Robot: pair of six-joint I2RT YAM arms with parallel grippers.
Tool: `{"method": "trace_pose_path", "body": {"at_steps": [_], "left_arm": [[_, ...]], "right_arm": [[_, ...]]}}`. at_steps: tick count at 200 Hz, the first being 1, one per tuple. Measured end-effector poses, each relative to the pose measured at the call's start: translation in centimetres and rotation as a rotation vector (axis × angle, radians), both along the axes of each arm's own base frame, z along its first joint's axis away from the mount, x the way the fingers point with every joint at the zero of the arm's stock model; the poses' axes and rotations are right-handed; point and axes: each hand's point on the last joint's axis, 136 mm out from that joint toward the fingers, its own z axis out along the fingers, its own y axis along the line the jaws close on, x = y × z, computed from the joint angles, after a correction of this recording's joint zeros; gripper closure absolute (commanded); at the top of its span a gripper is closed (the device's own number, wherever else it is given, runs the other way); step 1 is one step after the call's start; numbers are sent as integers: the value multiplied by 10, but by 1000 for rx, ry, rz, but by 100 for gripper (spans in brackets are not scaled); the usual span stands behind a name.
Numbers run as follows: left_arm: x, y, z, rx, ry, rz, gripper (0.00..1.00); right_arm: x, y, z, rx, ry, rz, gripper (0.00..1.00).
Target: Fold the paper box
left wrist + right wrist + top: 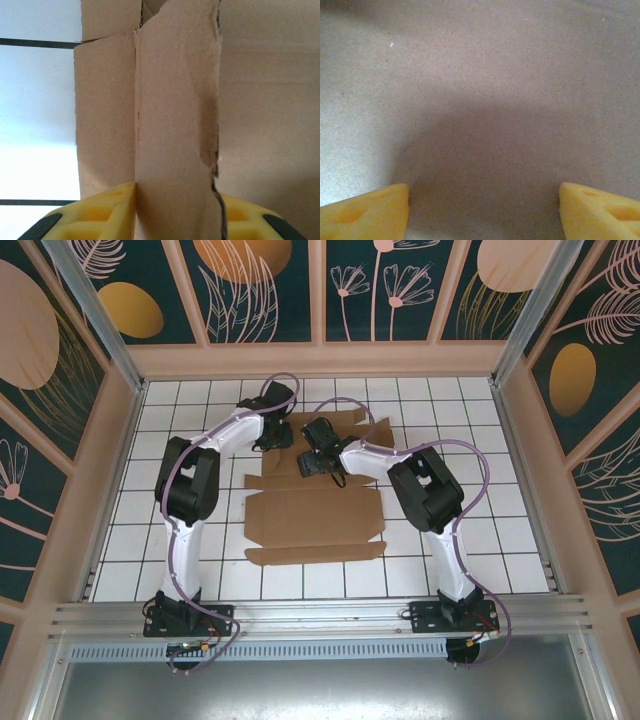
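The paper box is a flat brown cardboard sheet lying on the white tiled table between the two arms. My left gripper is at the sheet's far left corner. In the left wrist view a raised flap with a torn right edge stands in the gap of the left gripper, whose yellow fingers are partly apart. My right gripper hangs over the sheet's far middle. Its view looks straight down on bare cardboard, and the right gripper is open wide with nothing between its fingers.
The white tiled table is fenced by wooden-framed walls on three sides. An aluminium rail runs along the near edge by the arm bases. Bare tiles lie left of the flap.
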Motion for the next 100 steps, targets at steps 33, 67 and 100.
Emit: {"method": "trace_pose_path", "body": {"at_steps": [33,67,100], "left_arm": [[1,7,7,54,-4,8,67],[2,20,20,75,-22,20,75],[-5,59,40,43,-48,82,89]], "right_arm": [[0,0,0,4,-5,-3,24],[0,0,1,4,-7,-3,24],[0,0,0,5,-9,-4,26]]}}
